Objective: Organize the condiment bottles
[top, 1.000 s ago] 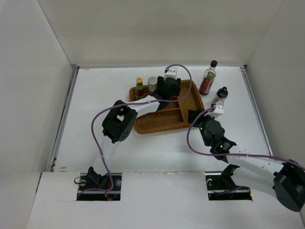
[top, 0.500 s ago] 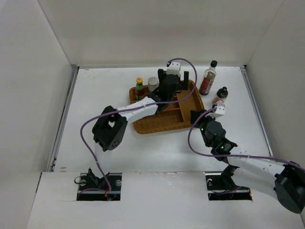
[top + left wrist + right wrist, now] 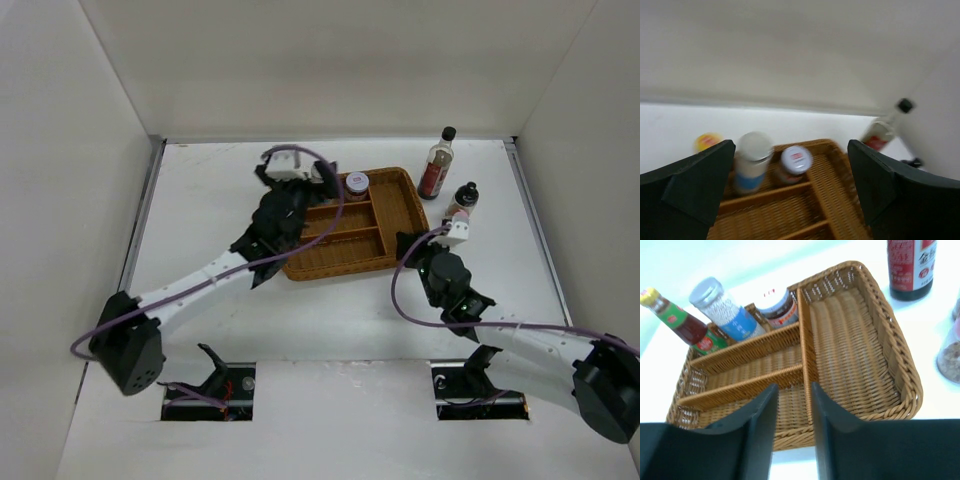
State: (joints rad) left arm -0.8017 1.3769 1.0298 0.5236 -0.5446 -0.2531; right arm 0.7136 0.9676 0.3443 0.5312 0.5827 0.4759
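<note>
Swung off to the left since the earlier frames, the left gripper now hangs over the far left corner of the tray. The small jar it had covered stands in plain sight in the tray's far strip. The left elbow has dropped toward the near left of the table, and the right arm has hardly shifted.

From above, the tall bottle stands upright on the table beyond the tray's far right corner, apart from it. The shaker stands nearer, just right of the tray. The right gripper hovers well above the tray's near right corner.

The left wrist view is blurred. Its fingers are spread wide with nothing between them, so the grip is released. Ahead and below, the blue jar and the small jar stand side by side in the strip along the tray's far wall. Whether they touch I cannot tell. The yellow cap of the red bottle shows just left of the blue jar, and the tall bottle is off to the right.

In the right wrist view the fingers are drawn almost together, leaving a slim gap, and they grip nothing. A tray divider shows through the gap. The red bottle, blue jar and small jar line up from left to right at the tray's far left. The tall bottle's lower half stands beyond the far right corner, and the shaker is cut off by the right edge.
</note>
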